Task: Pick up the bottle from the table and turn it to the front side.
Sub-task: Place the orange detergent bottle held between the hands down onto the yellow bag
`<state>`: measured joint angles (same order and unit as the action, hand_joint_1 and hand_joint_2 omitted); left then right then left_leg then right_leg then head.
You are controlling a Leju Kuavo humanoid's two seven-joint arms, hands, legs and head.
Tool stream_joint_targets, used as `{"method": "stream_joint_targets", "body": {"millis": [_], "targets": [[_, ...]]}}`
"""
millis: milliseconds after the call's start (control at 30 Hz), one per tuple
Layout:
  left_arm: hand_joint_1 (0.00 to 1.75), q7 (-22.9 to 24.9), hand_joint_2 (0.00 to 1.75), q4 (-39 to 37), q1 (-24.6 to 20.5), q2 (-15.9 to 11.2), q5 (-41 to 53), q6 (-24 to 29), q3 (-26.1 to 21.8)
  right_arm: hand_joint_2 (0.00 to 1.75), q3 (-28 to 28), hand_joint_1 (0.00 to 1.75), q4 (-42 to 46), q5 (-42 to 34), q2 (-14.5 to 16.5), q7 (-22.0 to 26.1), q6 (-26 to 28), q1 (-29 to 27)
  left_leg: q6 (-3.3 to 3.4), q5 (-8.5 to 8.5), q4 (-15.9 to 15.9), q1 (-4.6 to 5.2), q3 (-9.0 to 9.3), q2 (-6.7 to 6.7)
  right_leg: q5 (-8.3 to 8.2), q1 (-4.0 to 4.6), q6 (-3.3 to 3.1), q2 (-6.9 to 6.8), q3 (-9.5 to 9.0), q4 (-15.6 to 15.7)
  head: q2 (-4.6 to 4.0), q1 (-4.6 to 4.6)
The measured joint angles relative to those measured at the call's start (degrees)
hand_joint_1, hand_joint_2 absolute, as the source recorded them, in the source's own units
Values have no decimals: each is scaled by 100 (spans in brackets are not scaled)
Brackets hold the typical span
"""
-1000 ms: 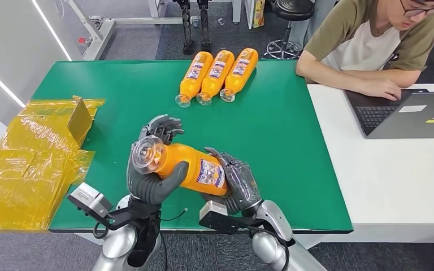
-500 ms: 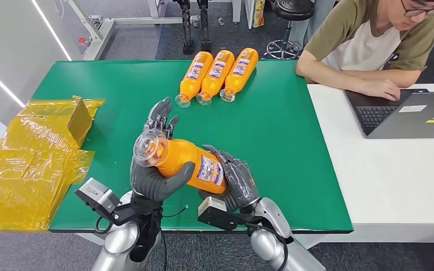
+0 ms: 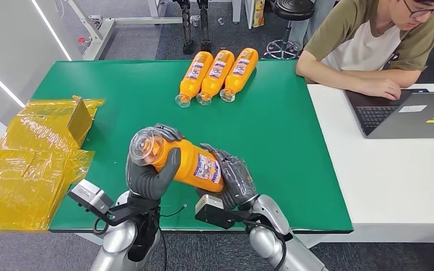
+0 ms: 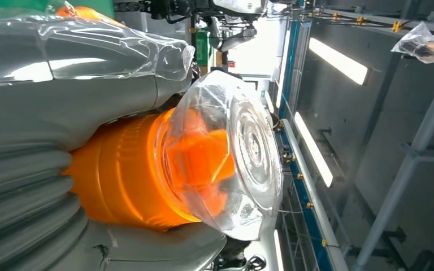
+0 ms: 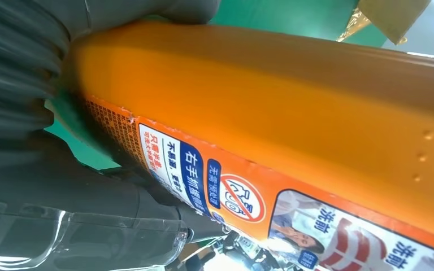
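The left hand (image 3: 150, 172) grips the neck end of the orange bottle (image 3: 186, 164), thumb across its front and fingers curled over behind the clear cap (image 3: 144, 147); from the left wrist, that hand (image 4: 51, 84) wraps the orange shoulder just behind the cap (image 4: 231, 152). The right hand (image 3: 234, 180) holds the bottle's base end from below and behind, fingers closed round the label (image 3: 209, 168); in the right wrist view the dark fingers (image 5: 62, 186) press against the bottle (image 5: 294, 107) beside the printed label (image 5: 243, 197). The bottle lies held between both hands, lifted off the green table (image 3: 282, 130) near its front edge, cap tilted up toward the robot's left. At the far side of the table three more orange bottles (image 3: 217, 76) lie side by side, touching. A yellow bag (image 3: 31, 164) sits at the table's left end. At a white desk (image 3: 395, 175) to the right a person (image 3: 373, 45) rests a hand by a laptop (image 3: 407, 113).
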<state>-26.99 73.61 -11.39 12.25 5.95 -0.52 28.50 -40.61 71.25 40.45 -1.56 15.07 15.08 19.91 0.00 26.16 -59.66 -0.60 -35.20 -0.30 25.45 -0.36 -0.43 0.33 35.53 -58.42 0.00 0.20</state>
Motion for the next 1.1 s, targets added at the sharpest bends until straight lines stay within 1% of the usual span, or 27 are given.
{"method": "stream_joint_targets", "body": {"millis": [67, 100, 167, 200, 233, 267, 333, 400, 500, 567, 633, 700, 800, 867, 933, 1000, 1100], "targets": [[175, -1, 175, 0, 3, 1, -6, 1, -5, 175, 0, 36, 1, 50, 1, -18, 14, 1, 0, 0, 0, 0, 0, 0, 0, 0, 0, 0, 0, 0, 0, 0], [175, -5, 175, 0, 4, 1, -11, 12, -8, 175, 0, 0, 1, 79, 2, -26, 64, -1, 0, 0, 0, 0, 0, 0, 0, 0, 0, 0, 0, 0, 0, 0], [175, -21, 175, 0, 4, 2, -17, 104, -12, 175, 0, 0, 2, 92, 14, -4, 279, -19, 0, 0, 0, 0, 0, 0, 0, 0, 0, 0, 0, 0, 0, -1], [175, -18, 175, 0, 5, 5, 36, 248, -16, 175, 1, 0, 4, 39, 28, 51, 469, -42, 0, 0, 0, 0, 1, 0, 0, 0, 0, 0, 0, 0, 0, -1], [175, 11, 175, 0, 6, 11, 183, 521, -19, 175, 3, 0, 11, -56, 48, 141, 698, -78, 0, 0, 0, 0, 1, 0, 0, 0, 0, 0, 0, 0, 0, -1], [175, 76, 175, -2, 9, 16, 441, 915, -22, 175, 6, 0, 24, -182, 71, 253, 946, -121, 0, 0, 0, -1, 1, 0, 0, 0, 0, 1, 0, 0, 0, -2], [175, 301, 175, -26, 15, 17, 1265, 1942, -29, 175, 18, 0, 76, -444, 108, 474, 1391, -219, -1, 1, 1, -1, 1, 1, 1, 1, 0, 1, 1, 0, 0, -2], [175, 517, 175, -82, 22, -8, 2064, 2716, -56, 175, 26, 0, 149, -622, 122, 603, 1621, -316, -2, 1, 1, -1, 0, 0, 2, 1, 0, 1, 1, 0, 0, -1], [175, 956, 175, -184, 35, -117, 3390, 3426, -144, 175, 27, 0, 303, -739, 140, 664, 1731, -466, -2, 1, 2, -1, 0, 1, 2, 1, 0, 2, 1, -1, 0, -1], [175, 1352, 175, -223, 50, -245, 4464, 3729, -247, 175, 26, 0, 449, -757, 149, 667, 1750, -572, -2, 2, 3, -1, 2, 4, 2, 1, 0, 5, 1, -2, 0, -1], [175, 1725, 175, -227, 79, -413, 5354, 3779, -396, 175, 27, 0, 618, -777, 149, 663, 1763, -679, -2, 2, 3, -2, 2, 5, 3, 1, -1, 5, 1, -2, 0, -1], [175, 2060, 175, -227, 105, -621, 6120, 3714, -559, 175, 30, 0, 797, -842, 149, 667, 1782, -805, -3, 1, 4, -2, 3, 5, 3, 2, -1, 5, 2, -2, 0, -1], [175, 2542, 175, -228, 114, -1007, 7253, 3529, -811, 175, 52, 0, 1055, -1100, 149, 710, 1734, -1021, -4, 1, 6, -3, 3, 7, 4, 3, -3, 6, 3, -4, 0, -1], [175, 2744, 175, -233, 105, -1288, 7868, 3451, -987, 175, 62, 0, 1185, -1286, 149, 729, 1646, -1141, -5, 0, 7, -3, 4, 10, 5, 3, -5, 10, 4, -5, 0, -2], [175, 2783, 175, -274, 58, -1563, 8162, 3377, -1134, 175, 63, 0, 1263, -1369, 149, 738, 1578, -1221, -5, 0, 7, -3, 5, 10, 6, 3, -7, 11, 5, -5, 0, -2], [175, 2730, 175, -446, -76, -1894, 8290, 3276, -1202, 175, 63, 0, 1317, -1414, 149, 773, 1523, -1276, -8, -2, 7, -4, 5, 8, 6, 3, -8, 9, 5, -7, 0, 0], [175, 2442, 175, -976, -403, -2436, 8295, 3224, -1210, 175, 63, 0, 1385, -1468, 149, 850, 1494, -1344, -13, -5, 8, -5, 6, 16, 3, 4, -14, 14, 6, -11, 0, 0]]}}
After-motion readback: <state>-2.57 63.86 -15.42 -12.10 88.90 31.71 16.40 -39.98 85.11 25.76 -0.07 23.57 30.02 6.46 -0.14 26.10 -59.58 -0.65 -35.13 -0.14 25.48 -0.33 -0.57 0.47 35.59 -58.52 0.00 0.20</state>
